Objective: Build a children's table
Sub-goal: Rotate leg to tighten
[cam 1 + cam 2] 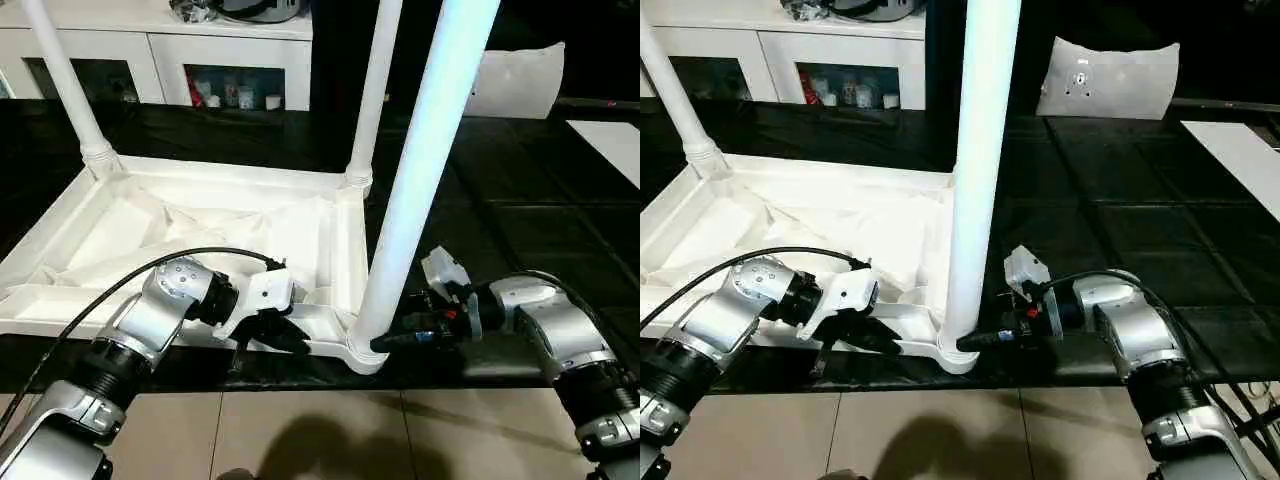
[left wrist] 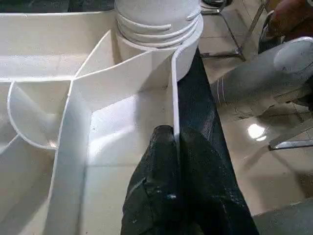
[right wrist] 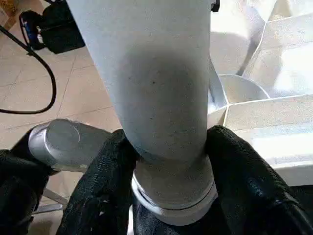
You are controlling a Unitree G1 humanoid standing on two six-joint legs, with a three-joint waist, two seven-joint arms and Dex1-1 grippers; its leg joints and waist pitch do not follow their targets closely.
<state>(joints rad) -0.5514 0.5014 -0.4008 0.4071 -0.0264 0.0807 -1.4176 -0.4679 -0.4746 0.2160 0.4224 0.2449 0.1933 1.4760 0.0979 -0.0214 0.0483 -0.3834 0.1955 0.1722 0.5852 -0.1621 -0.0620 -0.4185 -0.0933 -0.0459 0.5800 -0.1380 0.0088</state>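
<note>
Left tool [image 1: 285, 335] is clenched on the thin side rim of the tabletop [image 1: 200, 225], its black fingers [image 2: 166, 186] pinching that wall from both sides near the closest corner. Right tool [image 1: 400, 335] grasps the near leg [image 1: 420, 190] low down, just above the corner socket [image 1: 360, 352], one finger on each side of the round shaft.

The children's table lies upside down on a black counter [image 1: 520, 230], ribbed underside up. Its near edge lies along the counter's front edge. Three legs stand upright in corner sockets: the near leg, a far middle leg [image 1: 372, 95] and a far left leg [image 1: 65, 85].

Beige tiled floor [image 1: 330, 430] shows below the counter. Behind it stands a white cabinet [image 1: 160, 45] with small items on its shelves, and a white pouch-like piece [image 1: 1108, 78] leans at the back. A flat white board [image 1: 1240, 150] lies at the counter's right side. No writing can be read.

Both silver forearms reach in from the lower corners, wrists turned inward toward each other, so the tools lie roughly level and point at the corner from opposite sides. A black cable [image 1: 130, 275] arcs over the left arm.
</note>
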